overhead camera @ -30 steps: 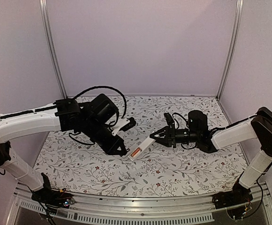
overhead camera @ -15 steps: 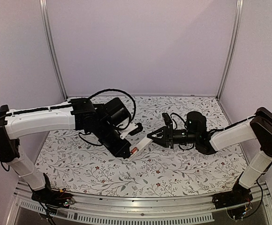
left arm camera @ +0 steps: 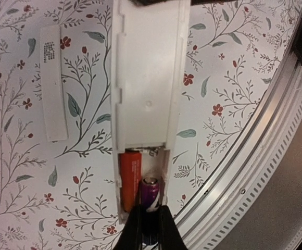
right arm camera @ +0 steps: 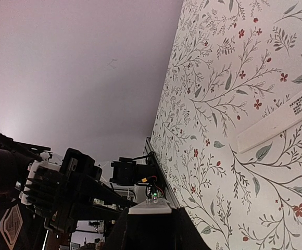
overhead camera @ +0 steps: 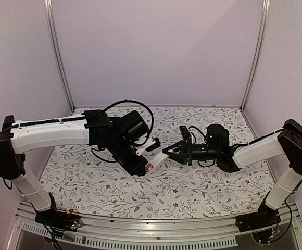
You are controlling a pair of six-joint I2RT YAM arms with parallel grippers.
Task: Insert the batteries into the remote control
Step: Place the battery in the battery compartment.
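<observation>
The remote control (overhead camera: 158,160) is a long white bar held above the table, back side up, with its battery bay open at the lower end. My right gripper (overhead camera: 167,152) is shut on its far end; the right wrist view shows only the remote's white edge (right arm camera: 150,207) between the jaws. In the left wrist view the remote (left arm camera: 148,73) has an orange battery (left arm camera: 130,177) lying in the bay. My left gripper (left arm camera: 150,225) is shut on a purple battery (left arm camera: 150,191), whose tip is in the empty slot beside the orange one.
A flat thin white strip (left arm camera: 53,88) lies on the floral table cover to the left of the remote, and also shows in the right wrist view (right arm camera: 276,122). The table's metal front rail (left arm camera: 255,135) runs close by on the right.
My left arm has swung right and brought its gripper to the remote's lower end. My right gripper has shifted the remote slightly left.
</observation>
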